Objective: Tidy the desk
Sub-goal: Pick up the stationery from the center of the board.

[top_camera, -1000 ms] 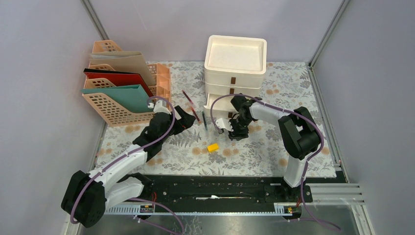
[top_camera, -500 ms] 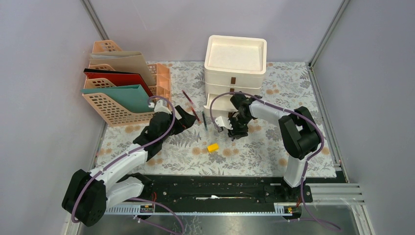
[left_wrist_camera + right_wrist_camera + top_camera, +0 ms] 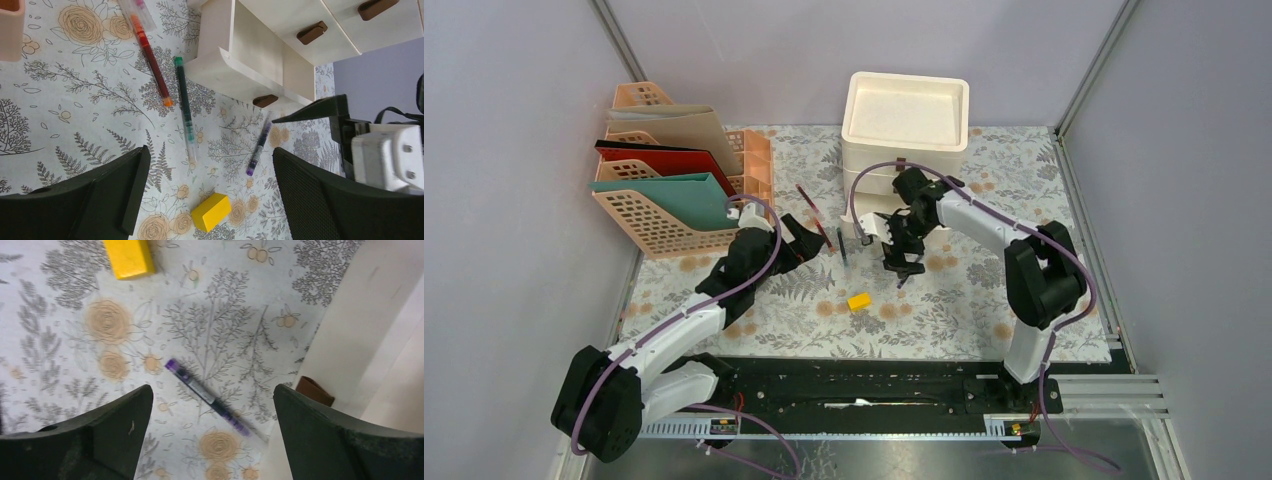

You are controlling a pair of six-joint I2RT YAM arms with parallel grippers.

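Since a second ago the right gripper (image 3: 901, 265) has lifted a little up from the desk in front of the cream plastic three-drawer cabinet (image 3: 906, 120), and its jaws have spread. The left arm hasn't budged.

Right fingers (image 3: 100, 435): wide apart, nothing between them. They hang over a slim purple pen with a clear barrel (image 3: 207, 397). It lies flat on the cloth just in front of the cabinet's pulled-out bottom drawer (image 3: 260, 50), one end close to that drawer's brown handle (image 3: 314, 391). We see no contact between pen and fingers.

Left fingers (image 3: 115, 195): also spread wide, empty. The left gripper (image 3: 804, 240) sits left of the cabinet, pointing toward it.

Working outward:
- thin green pen (image 3: 184, 107): just off the open drawer's left corner.
- thin red pen (image 3: 150, 60): a bit further left of the cabinet, near the green one. They look apart.
- small yellow rectangular block (image 3: 858, 300): in front of the cabinet, further out than the purple pen.
- peach perforated plastic file rack (image 3: 659, 225), holding teal, red and beige folders: well to the left of the cabinet.

The desk (image 3: 954, 300) is a flat tabletop in pale cloth printed with grey ferns and tan flowers. It carries the cabinet at its back edge and spreads out in front of and to both sides of it. Everything listed rests on it.
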